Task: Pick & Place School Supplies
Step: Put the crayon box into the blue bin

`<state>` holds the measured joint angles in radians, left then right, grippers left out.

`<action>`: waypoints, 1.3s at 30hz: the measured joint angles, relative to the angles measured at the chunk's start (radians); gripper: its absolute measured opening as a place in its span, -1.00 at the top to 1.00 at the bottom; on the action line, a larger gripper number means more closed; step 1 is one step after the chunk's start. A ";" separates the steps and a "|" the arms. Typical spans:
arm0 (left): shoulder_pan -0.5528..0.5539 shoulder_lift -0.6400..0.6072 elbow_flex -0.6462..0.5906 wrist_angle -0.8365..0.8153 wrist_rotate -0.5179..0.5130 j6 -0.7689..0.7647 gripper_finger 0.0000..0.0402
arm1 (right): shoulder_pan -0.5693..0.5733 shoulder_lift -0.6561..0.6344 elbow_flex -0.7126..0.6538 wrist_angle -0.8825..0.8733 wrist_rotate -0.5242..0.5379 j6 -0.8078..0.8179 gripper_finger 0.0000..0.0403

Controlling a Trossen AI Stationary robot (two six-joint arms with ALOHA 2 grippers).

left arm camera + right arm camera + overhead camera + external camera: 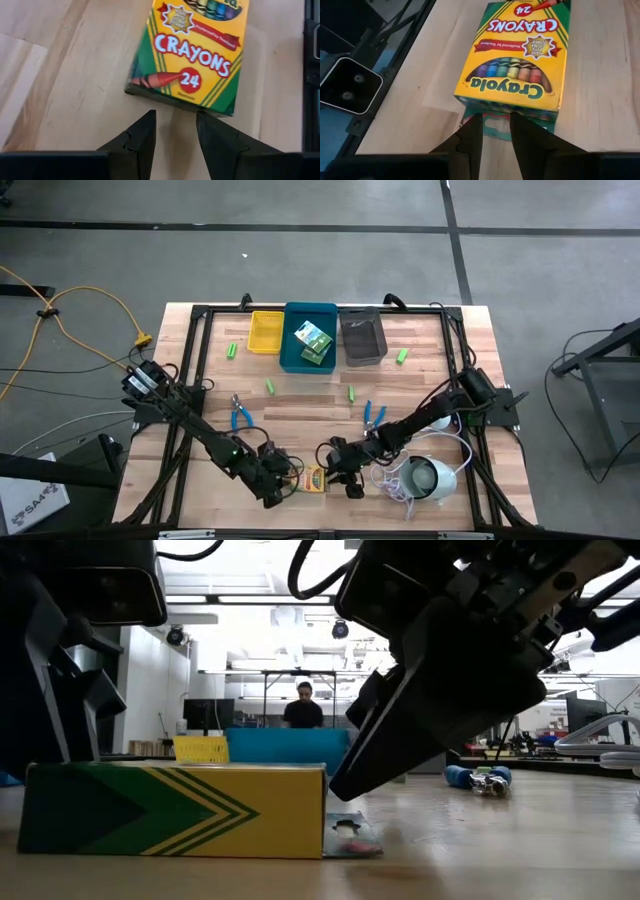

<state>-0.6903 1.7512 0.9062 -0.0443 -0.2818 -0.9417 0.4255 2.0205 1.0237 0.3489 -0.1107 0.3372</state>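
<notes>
Left gripper [175, 131] facing crayon box [192, 50] reading "CRAYONS 24".

Crayon box [313, 479] lies between both end effectors.

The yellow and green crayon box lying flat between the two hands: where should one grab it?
Across its two long narrow sides, from above. The yellow and green crayon box lies flat on the wooden table, so only those thin edges fit between fingers.
</notes>
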 joint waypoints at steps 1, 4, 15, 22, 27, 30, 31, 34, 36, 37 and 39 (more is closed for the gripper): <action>0.000 0.000 0.000 0.001 0.001 0.001 0.31 | 0.000 0.000 0.000 0.000 0.001 0.000 0.55; 0.000 0.000 0.000 0.001 0.003 0.003 0.31 | 0.000 0.000 0.000 0.000 0.004 -0.001 0.55; 0.000 -0.045 0.000 -0.056 -0.020 0.063 0.31 | 0.000 0.000 0.000 -0.002 0.004 0.007 0.55; 0.000 -0.092 0.000 -0.073 -0.058 0.079 0.31 | 0.000 0.000 0.000 0.000 0.004 0.010 0.55; 0.012 -0.093 0.000 -0.023 -0.061 0.125 0.31 | 0.000 0.000 0.000 0.003 0.004 0.010 0.55; 0.024 -0.093 0.000 -0.008 -0.061 0.148 0.31 | 0.000 0.000 0.000 0.005 0.004 0.010 0.55; 0.028 -0.093 0.000 -0.004 -0.061 0.150 0.31 | 0.000 0.000 0.000 0.005 0.004 0.010 0.55; 0.040 -0.088 0.000 0.000 -0.033 0.149 0.31 | 0.000 0.000 0.000 0.006 0.004 0.010 0.55; 0.044 -0.086 0.000 -0.002 -0.024 0.140 0.31 | 0.000 0.000 0.000 0.006 0.004 0.010 0.55; 0.046 -0.083 0.000 0.002 -0.024 0.133 0.31 | 0.000 0.000 0.000 0.006 0.004 0.010 0.55; 0.047 -0.081 0.000 0.004 -0.023 0.133 0.31 | 0.000 0.000 0.000 0.007 0.004 0.010 0.55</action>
<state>-0.6434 1.6702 0.9066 -0.0401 -0.3045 -0.8085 0.4255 2.0205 1.0237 0.3561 -0.1070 0.3473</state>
